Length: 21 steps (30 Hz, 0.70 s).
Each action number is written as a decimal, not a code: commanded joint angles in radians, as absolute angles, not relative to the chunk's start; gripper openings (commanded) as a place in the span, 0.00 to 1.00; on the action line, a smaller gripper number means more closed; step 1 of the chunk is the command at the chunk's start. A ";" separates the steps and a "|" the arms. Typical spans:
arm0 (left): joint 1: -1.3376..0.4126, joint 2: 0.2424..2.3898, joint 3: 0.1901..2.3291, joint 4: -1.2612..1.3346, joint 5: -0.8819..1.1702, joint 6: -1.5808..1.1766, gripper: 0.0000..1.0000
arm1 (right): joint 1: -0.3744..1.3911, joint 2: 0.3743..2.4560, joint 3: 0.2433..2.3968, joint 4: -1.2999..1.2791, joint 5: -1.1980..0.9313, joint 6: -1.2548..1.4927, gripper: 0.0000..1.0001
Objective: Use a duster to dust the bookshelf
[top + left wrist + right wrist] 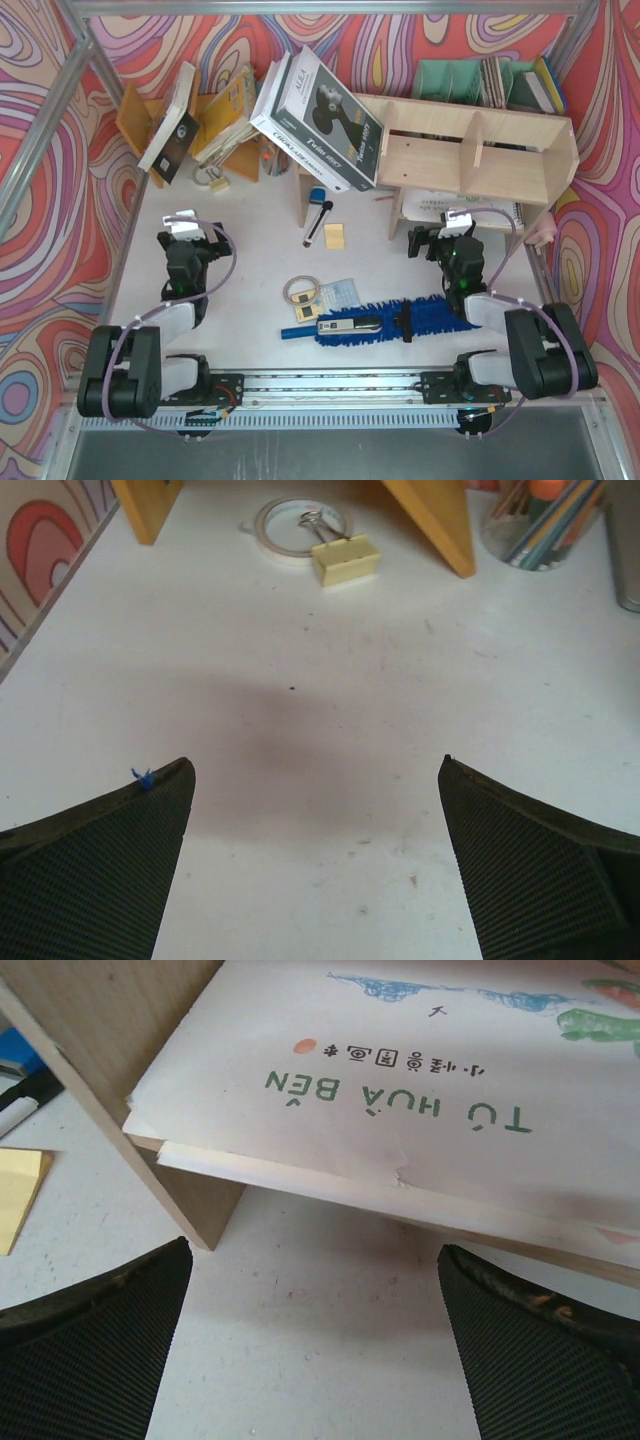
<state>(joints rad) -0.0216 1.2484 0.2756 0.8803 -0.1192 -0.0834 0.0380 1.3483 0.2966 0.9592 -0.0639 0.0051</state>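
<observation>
The duster (385, 322), bright blue and fluffy with a black collar, lies flat on the table near the front edge, between the two arms. A silvery object rests on its left part. The pale plywood bookshelf (470, 150) stands at the back right. My right gripper (432, 240) is open just in front of its lower tier; the right wrist view shows the bookshelf's upright (110, 1070) and a white booklet (400, 1090) lying on that tier, right gripper (315, 1250) empty. My left gripper (185, 228) hangs open over bare table at the left, left gripper (315, 770) holding nothing.
An orange book rack (225, 130) and leaning books (320, 115) stand at the back left, a green file organizer (450, 80) behind the shelf. A marker (318, 218), sticky notes (334, 236) and a tape roll (300, 290) lie mid-table. A binder clip (345, 560) and pen cup (545, 520) lie ahead of the left gripper.
</observation>
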 commanded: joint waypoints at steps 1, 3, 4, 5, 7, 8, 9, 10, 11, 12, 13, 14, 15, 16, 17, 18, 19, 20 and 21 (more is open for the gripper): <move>-0.094 1.170 0.243 0.811 -0.237 -0.033 0.98 | 0.060 1.248 0.264 0.849 -0.024 0.029 0.99; -0.111 1.125 0.228 0.809 -0.264 -0.050 0.99 | 0.066 1.200 0.250 0.821 -0.014 0.036 0.99; -0.119 1.100 0.221 0.809 -0.271 -0.063 0.98 | 0.067 1.174 0.249 0.801 -0.011 0.040 0.99; -0.128 1.074 0.214 0.808 -0.279 -0.076 0.99 | 0.069 1.153 0.250 0.778 -0.010 0.046 0.99; -0.157 1.014 0.199 0.803 -0.310 -0.097 0.98 | 0.078 1.106 0.247 0.734 -0.015 0.059 0.99; -0.172 0.983 0.194 0.796 -0.323 -0.110 0.98 | 0.084 1.085 0.246 0.707 -0.018 0.060 0.99; -0.188 0.947 0.187 0.783 -0.328 -0.122 0.99 | 0.090 1.059 0.243 0.684 -0.017 0.065 0.99; -0.199 0.911 0.185 0.766 -0.327 -0.135 0.99 | 0.094 1.026 0.236 0.665 -0.022 0.069 0.99; -0.206 0.878 0.181 0.758 -0.320 -0.152 0.99 | 0.096 0.996 0.231 0.652 -0.034 0.072 0.99; -0.210 0.850 0.174 0.762 -0.299 -0.170 0.98 | 0.096 0.967 0.226 0.633 -0.052 0.078 0.99; -0.210 0.830 0.163 0.779 -0.269 -0.186 0.99 | 0.097 0.937 0.223 0.616 -0.076 0.084 0.99; -0.211 0.808 0.153 0.785 -0.244 -0.210 0.99 | 0.098 0.912 0.222 0.600 -0.118 0.084 0.99; -0.212 0.785 0.149 0.779 -0.226 -0.243 0.98 | 0.097 0.891 0.222 0.583 -0.192 0.083 0.99; -0.212 0.761 0.149 0.764 -0.210 -0.275 0.99 | 0.098 0.871 0.227 0.565 -0.244 0.087 0.99; -0.212 0.741 0.151 0.735 -0.192 -0.305 0.99 | 0.098 0.854 0.239 0.534 -0.276 0.104 0.99; -0.212 0.705 0.159 0.688 -0.175 -0.335 0.99 | 0.099 0.837 0.258 0.503 -0.282 0.140 0.99; -0.212 0.667 0.168 0.643 -0.159 -0.366 0.99 | 0.099 0.827 0.281 0.453 -0.276 0.181 0.99; -0.212 0.629 0.175 0.598 -0.144 -0.395 0.98 | 0.099 0.818 0.305 0.405 -0.272 0.214 0.99; -0.212 0.599 0.183 0.547 -0.129 -0.422 0.98 | 0.099 0.814 0.333 0.358 -0.274 0.243 0.99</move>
